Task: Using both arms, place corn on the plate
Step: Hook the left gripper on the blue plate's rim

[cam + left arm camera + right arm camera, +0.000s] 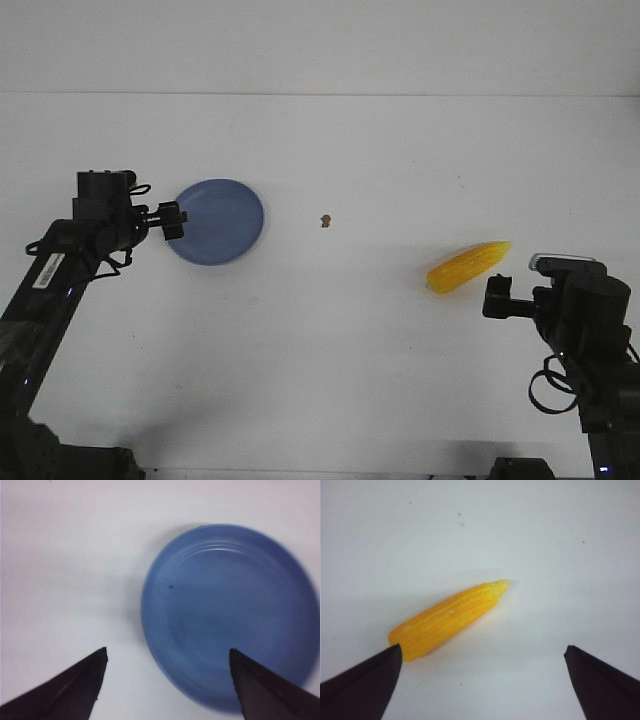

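Observation:
The yellow-orange corn (468, 267) lies on the white table at the right, its point toward the far right. It also shows in the right wrist view (447, 618). My right gripper (497, 298) (481, 652) is open and empty, just short of the corn's blunt end. The periwinkle-blue plate (215, 221) sits empty at the left and fills much of the left wrist view (230, 610). My left gripper (171, 221) (167, 652) is open and empty, above the plate's left rim.
A tiny brown speck (325, 220) lies on the table between plate and corn. The table's far edge meets a white wall (320, 45) at the back.

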`<state>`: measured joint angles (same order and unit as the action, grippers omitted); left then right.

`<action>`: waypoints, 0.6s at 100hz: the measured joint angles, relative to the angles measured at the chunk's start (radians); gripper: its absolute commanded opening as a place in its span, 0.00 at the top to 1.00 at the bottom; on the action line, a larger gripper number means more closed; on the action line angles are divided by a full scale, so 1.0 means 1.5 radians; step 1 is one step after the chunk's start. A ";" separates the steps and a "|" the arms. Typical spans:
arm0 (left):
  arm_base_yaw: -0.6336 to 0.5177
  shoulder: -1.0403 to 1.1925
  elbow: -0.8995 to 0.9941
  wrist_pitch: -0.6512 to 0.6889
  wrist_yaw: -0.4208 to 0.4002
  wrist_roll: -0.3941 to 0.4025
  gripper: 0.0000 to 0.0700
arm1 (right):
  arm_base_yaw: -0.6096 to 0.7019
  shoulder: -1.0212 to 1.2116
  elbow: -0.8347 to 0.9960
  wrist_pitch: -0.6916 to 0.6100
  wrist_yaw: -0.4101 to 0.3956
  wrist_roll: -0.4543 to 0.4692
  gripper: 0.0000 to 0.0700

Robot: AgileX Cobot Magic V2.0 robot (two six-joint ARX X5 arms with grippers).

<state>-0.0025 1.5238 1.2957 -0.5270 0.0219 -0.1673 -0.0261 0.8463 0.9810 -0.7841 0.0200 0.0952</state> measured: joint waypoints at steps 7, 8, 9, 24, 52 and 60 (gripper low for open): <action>0.004 0.039 0.000 0.018 0.000 0.000 0.28 | 0.000 0.000 0.000 0.000 0.000 0.000 0.00; 0.004 0.045 0.000 0.020 -0.001 0.000 0.28 | 0.000 0.000 0.000 0.000 0.000 0.000 0.00; 0.004 0.049 0.000 0.023 -0.001 0.000 0.28 | 0.000 0.000 0.000 0.000 0.000 0.000 0.00; 0.003 0.104 0.000 0.066 0.000 0.000 0.28 | 0.000 0.000 0.000 0.001 0.000 0.000 0.00; 0.004 0.181 0.000 0.087 0.000 0.000 0.28 | 0.000 0.000 0.000 0.008 0.000 0.000 0.00; 0.004 0.195 0.000 0.090 0.000 0.000 0.28 | 0.000 0.000 0.000 0.008 0.000 0.000 0.00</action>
<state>0.0036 1.8160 1.2957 -0.3920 0.0216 -0.1673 -0.0261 0.8463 0.9810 -0.7727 0.0196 0.0952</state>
